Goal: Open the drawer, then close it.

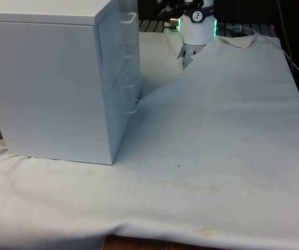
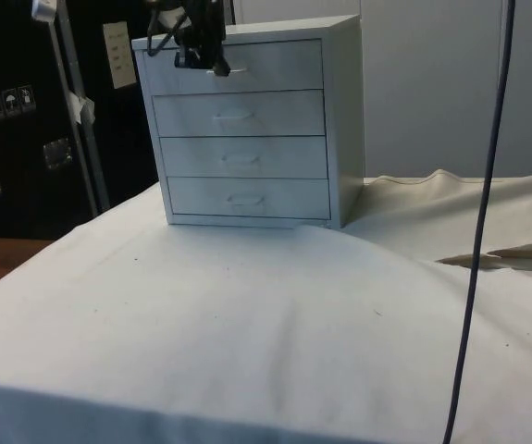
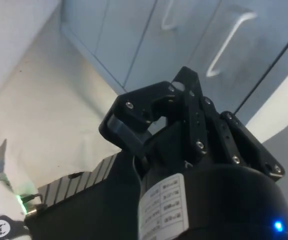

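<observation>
Chest (image 2: 247, 125): white, four drawers stacked one above another, standing on the tabletop (image 2: 247, 324). In the side view its drawer fronts face the camera; in the front view (image 1: 50, 83) it shows a plain white panel, with the drawer fronts turned toward the front view's right.

Top drawer (image 2: 247, 67): uppermost in the chest, its front level with the three fronts below it, so it looks shut. Its handle (image 2: 233, 69) is a pale bar at the middle of the front.

Lower drawers: three, each with a small pale handle at the middle of its front, all flush with the chest's face.

Hand (image 2: 217, 65): black, at the chest's top drawer, just before the handle, at the handle's own height. In the wrist view (image 3: 184, 107) the black fingers (image 3: 133, 117) point at the drawer fronts, where two pale handles show.

Hand state: the fingers appear drawn close together with little gap in the wrist view; whether they pinch the handle or only lie against it I cannot tell.

Arm: its white base (image 1: 196, 26) shows beyond the chest in the front view.

Tabletop: covered with a white cloth (image 1: 217, 156), lightly creased and speckled, one raised fold running from the chest's lower corner toward the arm's base.

Cable (image 2: 483, 231): dark, hanging down across the side view, well apart from the chest.
</observation>
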Controlling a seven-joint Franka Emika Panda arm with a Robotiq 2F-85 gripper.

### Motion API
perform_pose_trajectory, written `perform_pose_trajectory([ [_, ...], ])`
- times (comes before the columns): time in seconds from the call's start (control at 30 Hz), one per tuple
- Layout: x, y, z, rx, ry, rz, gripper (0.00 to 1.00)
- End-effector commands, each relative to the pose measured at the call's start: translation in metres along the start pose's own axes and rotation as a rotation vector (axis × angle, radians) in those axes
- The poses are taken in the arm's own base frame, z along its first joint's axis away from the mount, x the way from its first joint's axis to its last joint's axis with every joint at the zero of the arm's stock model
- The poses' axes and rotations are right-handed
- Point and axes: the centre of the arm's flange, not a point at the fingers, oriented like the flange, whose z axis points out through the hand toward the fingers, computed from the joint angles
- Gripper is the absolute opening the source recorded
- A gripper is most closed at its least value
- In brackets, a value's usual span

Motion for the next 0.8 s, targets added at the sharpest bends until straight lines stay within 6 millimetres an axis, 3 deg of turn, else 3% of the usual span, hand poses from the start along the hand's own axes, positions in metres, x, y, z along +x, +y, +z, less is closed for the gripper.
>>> perform_pose_trajectory([
  [0.0, -0.0003, -0.0017, -0.0014, 0.006, 0.000, 0.001, 0.00],
  [0.43, -0.0009, -0.0081, -0.0085, 0.042, 0.004, 0.010, 0.00],
  [0.53, -0.0008, -0.0087, -0.0078, 0.037, 0.002, 0.009, 0.15],
  [0.57, -0.0009, -0.0085, -0.0078, 0.037, 0.002, 0.009, 0.15],
  [0.7, -0.0008, -0.0085, -0.0077, 0.034, 0.002, 0.009, 0.36],
  [0.73, -0.0008, -0.0084, -0.0077, 0.033, 0.003, 0.008, 0.47],
  [0.77, -0.0008, -0.0084, -0.0077, 0.033, 0.003, 0.008, 0.52],
])
